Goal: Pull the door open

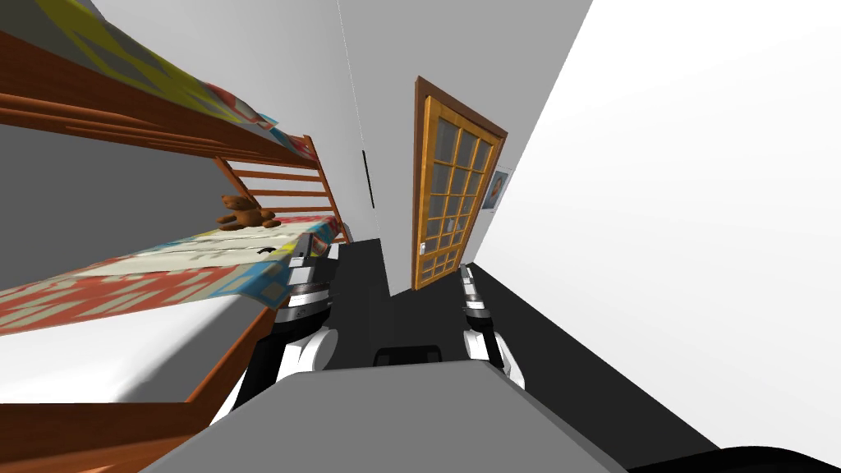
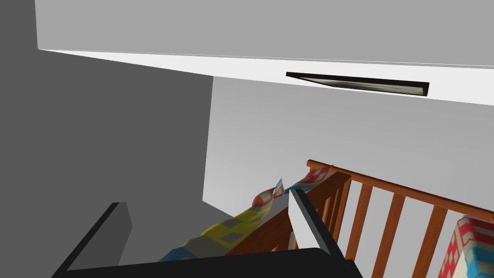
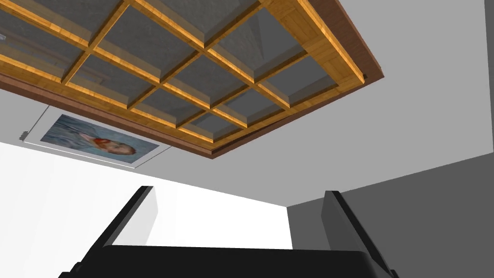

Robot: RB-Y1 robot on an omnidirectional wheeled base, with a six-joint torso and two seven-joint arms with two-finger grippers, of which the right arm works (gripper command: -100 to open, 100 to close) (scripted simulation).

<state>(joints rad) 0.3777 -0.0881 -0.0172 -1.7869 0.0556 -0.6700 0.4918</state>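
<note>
A wooden door [image 1: 448, 189] with a grid of glass panes stands shut in the wall ahead. A small pale handle [image 1: 422, 248] sits low on its left edge. My right gripper [image 1: 466, 276] is held low in front of the door, still well short of it. In the right wrist view the right gripper [image 3: 236, 217] is open and empty, pointing up at the door's upper panes [image 3: 193, 72]. My left gripper [image 1: 319, 248] rests beside the bunk bed. In the left wrist view the left gripper [image 2: 207, 227] is open and empty.
A wooden bunk bed [image 1: 271, 176] with patterned quilts fills the left side, with a brown teddy bear [image 1: 242, 213] on the lower bunk. A white wall runs close along the right. A framed portrait [image 1: 496, 190] hangs next to the door. The dark floor [image 1: 369, 287] leads to the door.
</note>
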